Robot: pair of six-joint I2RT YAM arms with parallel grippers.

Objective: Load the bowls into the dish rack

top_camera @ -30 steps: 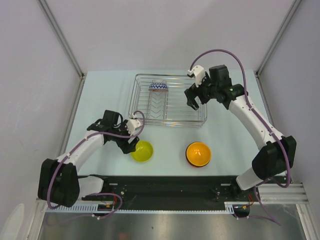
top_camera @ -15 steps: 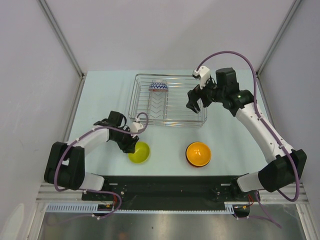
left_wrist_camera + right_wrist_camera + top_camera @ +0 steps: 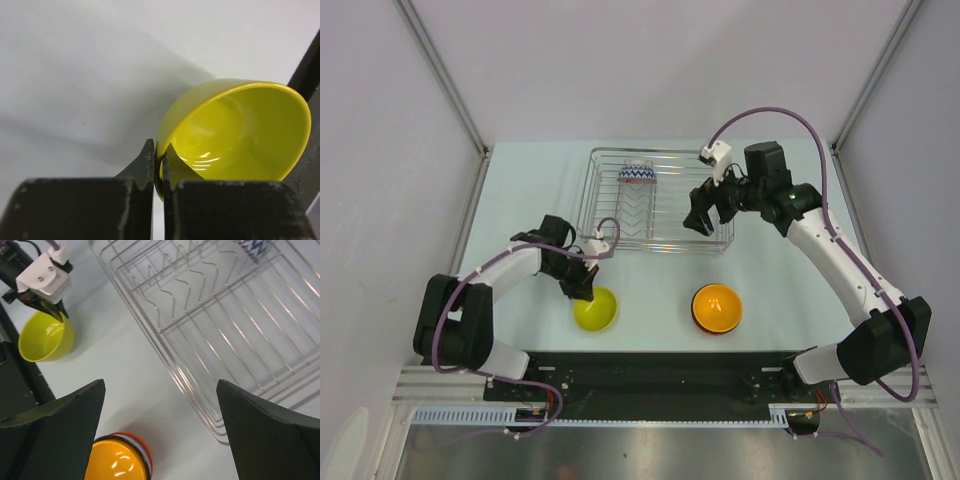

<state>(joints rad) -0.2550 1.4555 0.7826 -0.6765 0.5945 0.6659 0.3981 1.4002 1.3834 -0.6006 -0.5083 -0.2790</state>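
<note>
At the lower left of the top view, the left gripper point(image 3: 585, 293) is closed tight on the far-left rim of the lime-yellow bowl point(image 3: 595, 310), which sits on the table point(image 3: 520, 200) in front of the dish rack's left corner. The left wrist view shows the grip close up. The left gripper point(image 3: 157, 150) has one finger outside the bowl's wall and one inside, with only the thin rim of the lime-yellow bowl point(image 3: 235, 130) between them.

Right of it on the table, well apart, is the orange bowl point(image 3: 717, 305), and a red edge shows beneath it.

The dish rack point(image 3: 655, 247) lies across the upper middle of the top view. The zigzag bowl point(image 3: 637, 177) stands on edge in the rack's far left part.

The right gripper point(image 3: 700, 225) hangs over the right part of the rack with its jaws spread wide and nothing between them. The right wrist view looks down between those spread fingers point(image 3: 161, 385). It takes in the dish rack point(image 3: 210, 340) at upper right and the zigzag bowl point(image 3: 252, 247) at the top edge. The lime-yellow bowl point(image 3: 45, 337) is at the left with the other gripper on its rim, and the orange bowl point(image 3: 117, 465) is at the bottom.
</note>
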